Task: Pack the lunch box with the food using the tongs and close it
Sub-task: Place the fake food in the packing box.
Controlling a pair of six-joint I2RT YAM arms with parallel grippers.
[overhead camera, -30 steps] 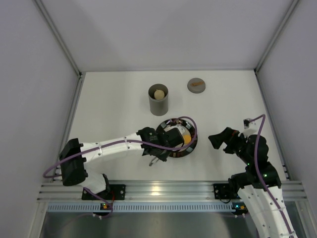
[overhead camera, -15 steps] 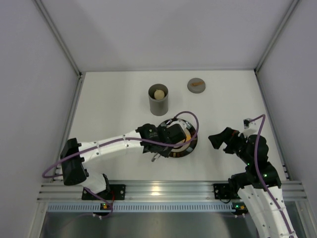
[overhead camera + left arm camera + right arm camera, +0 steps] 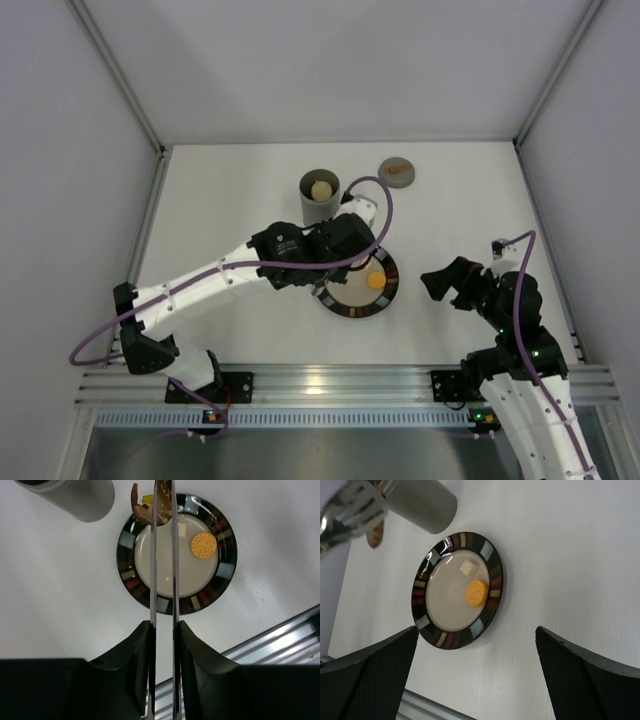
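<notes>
Your left arm reaches from its near-left base diagonally across the table, elbow low, with the wrist over the far side of the plate. Your left gripper is clamped hard on the tongs, whose two slim arms run straight ahead out of the jaws, nearly parallel. At their tips, well ahead of the jaws, a brown piece with a bit of yellow is pinched above the plate's far rim. The lunch box stands ahead and to the left of those jaws, apart from the tips, with a cream ball already inside. Below the tongs, to the right, an orange cracker and a cream cube lie on the plate. Your right arm is folded back near its base, and the right gripper points left at the plate, jaws spread wide and holding nothing.
</notes>
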